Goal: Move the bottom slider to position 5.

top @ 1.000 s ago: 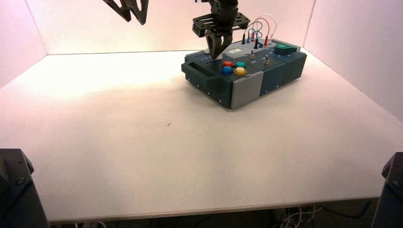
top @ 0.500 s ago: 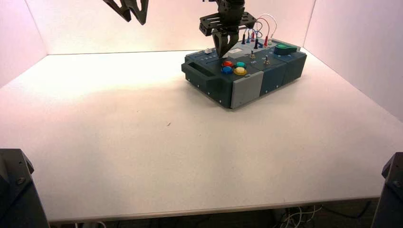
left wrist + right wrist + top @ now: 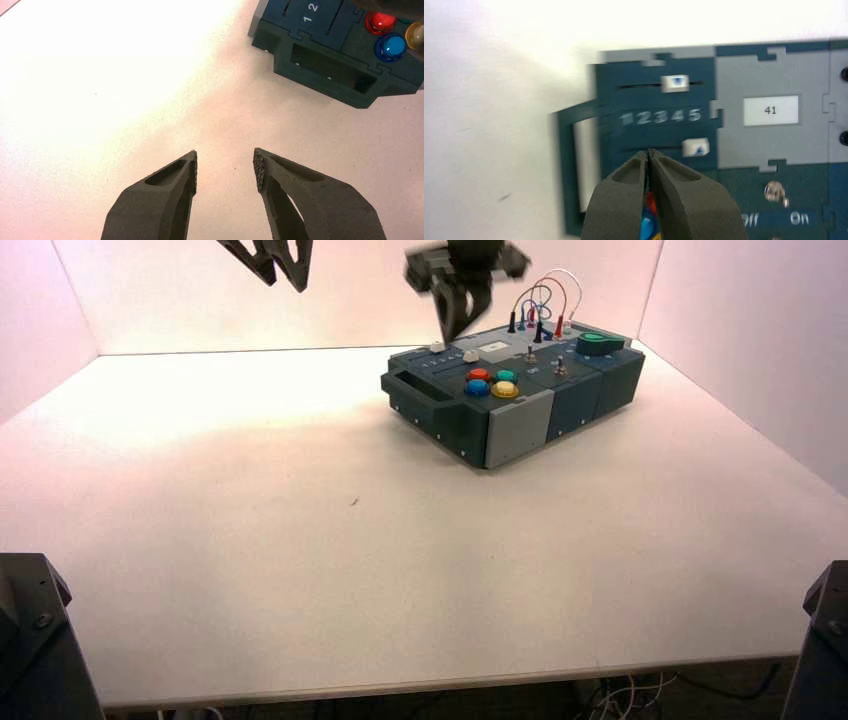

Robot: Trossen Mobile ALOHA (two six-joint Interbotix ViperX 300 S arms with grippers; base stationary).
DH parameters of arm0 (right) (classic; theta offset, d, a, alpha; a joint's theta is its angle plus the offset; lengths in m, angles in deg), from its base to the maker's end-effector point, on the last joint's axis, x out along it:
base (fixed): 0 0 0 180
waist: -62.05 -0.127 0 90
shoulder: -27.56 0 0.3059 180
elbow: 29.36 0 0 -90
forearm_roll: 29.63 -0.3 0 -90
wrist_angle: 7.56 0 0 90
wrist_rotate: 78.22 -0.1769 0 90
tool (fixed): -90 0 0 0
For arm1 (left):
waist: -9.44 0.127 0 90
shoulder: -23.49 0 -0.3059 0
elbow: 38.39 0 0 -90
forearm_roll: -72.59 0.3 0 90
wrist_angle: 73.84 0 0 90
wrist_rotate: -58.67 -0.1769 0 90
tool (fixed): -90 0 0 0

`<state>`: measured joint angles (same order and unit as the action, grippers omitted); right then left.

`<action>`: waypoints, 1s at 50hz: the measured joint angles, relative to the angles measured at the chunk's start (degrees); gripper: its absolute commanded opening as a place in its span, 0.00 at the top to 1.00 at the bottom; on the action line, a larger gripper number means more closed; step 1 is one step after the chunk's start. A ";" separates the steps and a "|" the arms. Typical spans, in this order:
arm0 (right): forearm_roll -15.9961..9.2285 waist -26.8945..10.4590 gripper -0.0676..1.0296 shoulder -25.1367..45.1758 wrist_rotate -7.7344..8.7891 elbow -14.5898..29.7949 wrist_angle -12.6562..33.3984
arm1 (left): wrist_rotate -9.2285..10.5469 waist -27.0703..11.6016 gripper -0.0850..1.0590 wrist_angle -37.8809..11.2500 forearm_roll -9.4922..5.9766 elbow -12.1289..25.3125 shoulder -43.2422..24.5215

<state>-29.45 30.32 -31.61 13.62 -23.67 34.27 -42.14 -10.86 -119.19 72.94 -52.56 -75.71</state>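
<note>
White and blocky, the bottom slider (image 3: 696,147) sits on its dark track under the printed 5, beside the box's (image 3: 520,430) grey panel. Above it hovers the right gripper (image 3: 648,154), matte ribbed jaws clenched on nothing. Any drop from here could clip the small knob and nudge it off 5. The left gripper (image 3: 225,167) hangs released over the pale worktop (image 3: 300,540).

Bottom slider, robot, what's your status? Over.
Right gripper shut, above box. Left gripper open, parked aside. Bottom slider by 5. Nothing blocking.
</note>
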 measured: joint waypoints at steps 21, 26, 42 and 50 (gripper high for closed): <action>0.35 -0.44 0.46 -24.08 0.35 -19.07 0.00 | 0.00 0.09 0.40 -0.70 0.00 0.09 -0.62; 0.70 -0.35 0.36 -29.97 0.53 -24.43 0.09 | 0.00 0.09 0.40 -0.79 0.00 0.35 -0.79; 2.11 -0.09 0.32 -41.31 0.53 -36.74 -0.35 | 0.00 -0.18 0.40 -1.32 -0.18 0.44 -3.34; 2.11 0.00 0.32 -46.49 0.26 -41.92 -2.11 | 0.00 -0.79 0.40 -1.41 -0.18 0.53 -4.13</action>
<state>-27.34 30.32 -78.11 13.89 -65.59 32.16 -42.14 -11.65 -120.60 72.76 -52.04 -79.84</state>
